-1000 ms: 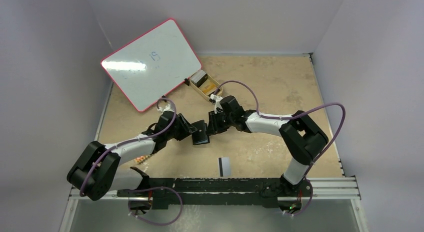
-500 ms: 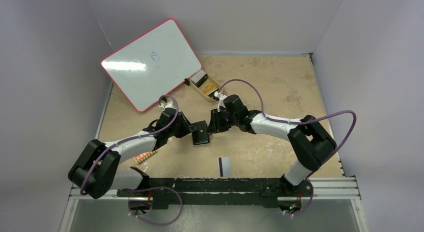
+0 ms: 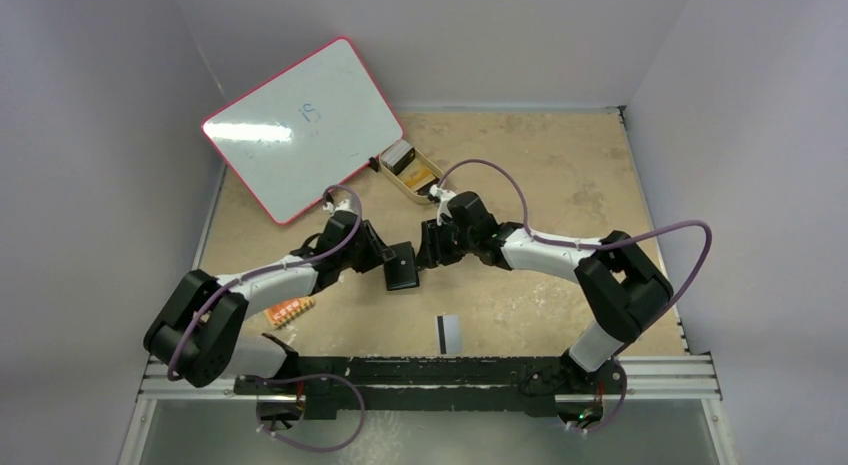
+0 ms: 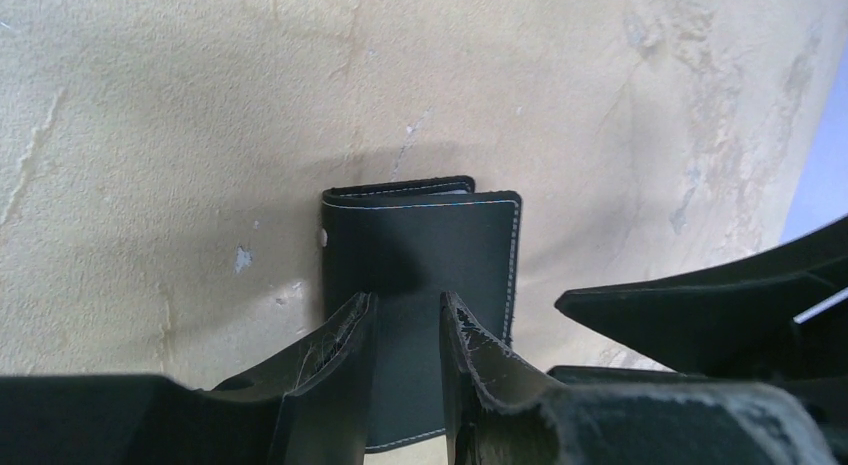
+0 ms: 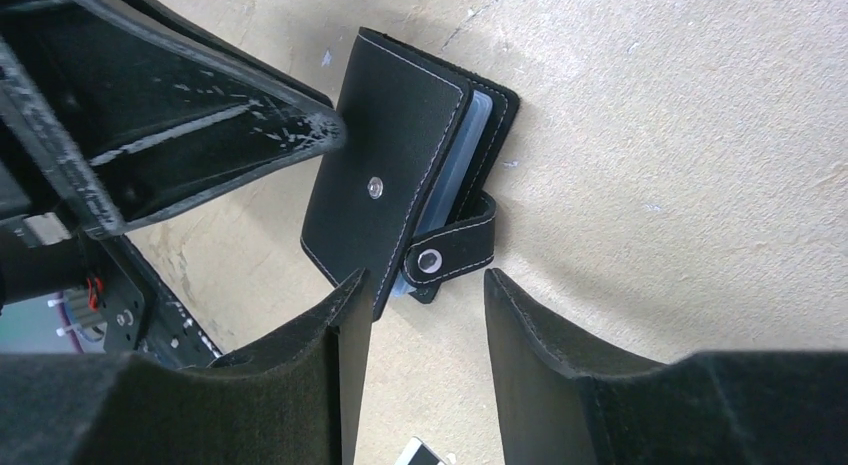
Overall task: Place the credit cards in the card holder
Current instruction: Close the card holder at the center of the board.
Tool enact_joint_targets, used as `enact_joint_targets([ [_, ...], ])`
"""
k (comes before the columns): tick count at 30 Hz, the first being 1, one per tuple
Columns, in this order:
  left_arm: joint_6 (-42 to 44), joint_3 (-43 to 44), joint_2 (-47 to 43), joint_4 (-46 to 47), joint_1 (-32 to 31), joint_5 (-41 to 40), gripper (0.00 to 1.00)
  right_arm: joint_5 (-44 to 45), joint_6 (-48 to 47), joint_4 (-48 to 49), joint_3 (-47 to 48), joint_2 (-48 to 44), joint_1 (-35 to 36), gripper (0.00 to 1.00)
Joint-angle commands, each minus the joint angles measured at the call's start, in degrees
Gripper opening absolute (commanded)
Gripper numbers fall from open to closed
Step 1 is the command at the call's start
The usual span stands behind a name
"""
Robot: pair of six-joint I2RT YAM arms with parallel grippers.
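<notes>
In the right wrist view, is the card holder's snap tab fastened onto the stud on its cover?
No, the snap tab hangs loose past the open edge of the card holder, apart from the stud on the cover.

In the top view, the card holder [image 3: 403, 275] lies mid-frame on the table [image 3: 560, 175], with my left gripper [image 3: 386, 262] at its left and my right gripper [image 3: 424, 253] at its upper right. One credit card [image 3: 449, 331] lies below it. A tray [image 3: 398, 183] sits above it, beside a whiteboard [image 3: 300, 125] at upper left.
</notes>
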Motion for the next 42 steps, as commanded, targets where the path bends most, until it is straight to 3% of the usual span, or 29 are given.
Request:
enact_joint_targets([
  [1, 1.1, 2.3, 2.4, 2.9, 0.0, 1.5, 0.28, 1.9, -2.2, 1.4, 0.5, 0.6, 1.1, 0.48],
  [9, 1.6, 2.1, 4.6, 3.4, 0.0, 0.7, 0.28, 4.9, -4.2, -0.1, 2.7, 4.0, 3.0, 0.49],
  [15, 2.8, 2.1, 4.7, 1.9, 0.0, -0.9, 0.28, 10.3, -4.8, -4.2, 3.6, 2.8, 3.0, 0.38],
  [25, 4.0, 2.5, 3.4, -1.8, -0.1, -2.2, 0.28, 11.2, -3.3, -6.4, 4.8, 1.4, 3.0, 0.37],
  [29, 3.0, 3.4, 0.5, -4.7, -0.1, -2.4, 0.30, 10.2, -3.1, -5.6, 4.8, 2.1, 3.0, 0.21],
  [35, 2.9, 4.1, -3.9, -10.2, -0.1, -5.4, 0.46, 9.3, -3.2, -5.1, 7.8, 2.2, 3.0, 0.01],
  [42, 4.7, 4.8, 0.4, -9.0, 0.0, -4.2, 0.53, 8.0, -3.6, -5.4, 9.0, 2.4, 3.0, 0.00],
])
